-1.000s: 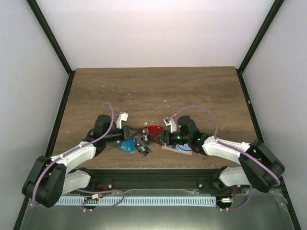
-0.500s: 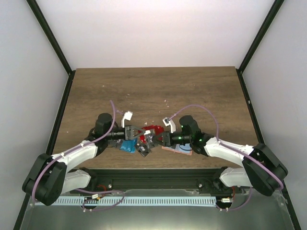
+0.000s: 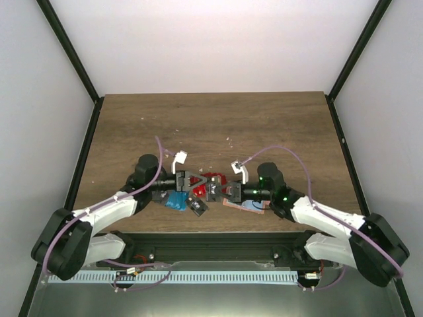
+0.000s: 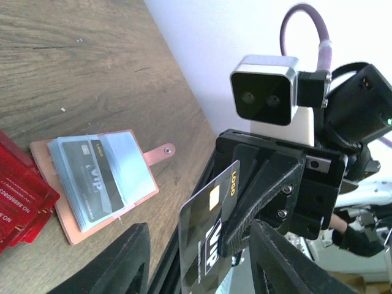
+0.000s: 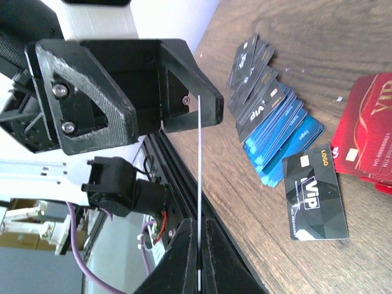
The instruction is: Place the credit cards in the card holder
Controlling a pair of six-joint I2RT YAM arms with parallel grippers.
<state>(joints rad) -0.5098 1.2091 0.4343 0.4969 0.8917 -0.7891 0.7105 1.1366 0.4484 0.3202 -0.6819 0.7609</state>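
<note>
My right pincer point(image 5: 199, 228) clamps a dark card point(image 4: 208, 233) inside my left pincer point(image 4: 199, 257), which gapes wide. The card holder point(image 4: 44, 160) lies open below us. If I release early, the card drops to the desk point(image 4: 73, 61)!

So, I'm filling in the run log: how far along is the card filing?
Done: the card holder lies open with one dark card showing in its clear sleeve. In hand: the right gripper pinches a black VIP card between the open fingers of the left gripper. Left: the red stack, the blue fan, the dark fan and a lone black card lie outside the holder.
</note>
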